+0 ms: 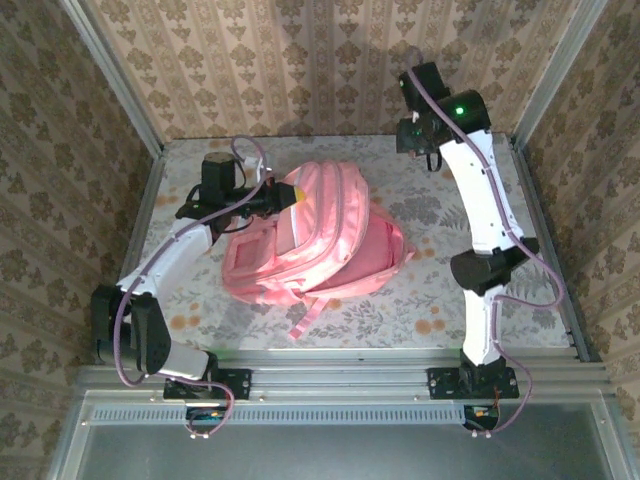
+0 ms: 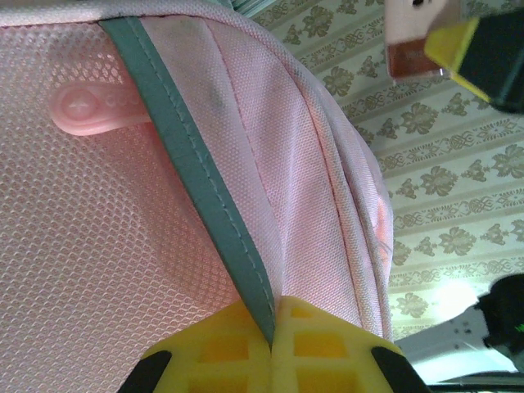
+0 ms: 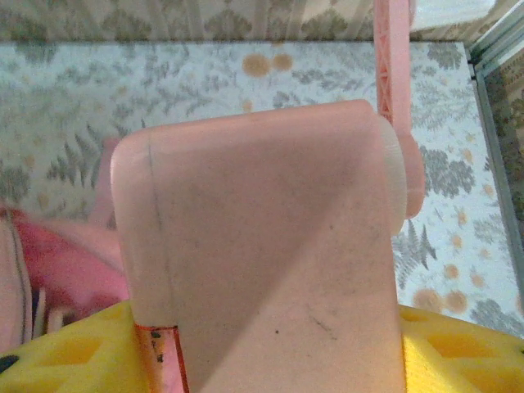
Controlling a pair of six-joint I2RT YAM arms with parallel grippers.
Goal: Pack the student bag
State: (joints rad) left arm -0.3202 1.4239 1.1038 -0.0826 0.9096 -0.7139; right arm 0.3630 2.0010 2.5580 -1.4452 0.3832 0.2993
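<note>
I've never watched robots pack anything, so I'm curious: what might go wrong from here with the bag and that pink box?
1. The left hand pinches only the thin teal trim of the student bag; the fabric might slip free.
2. The right hand holds the pink box away from the bag, so it could drop onto the table on the way.

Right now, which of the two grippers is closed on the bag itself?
The left gripper: its yellow jaws pinch the grey-trimmed seam of the student bag. The right gripper instead holds a small pink box.
</note>
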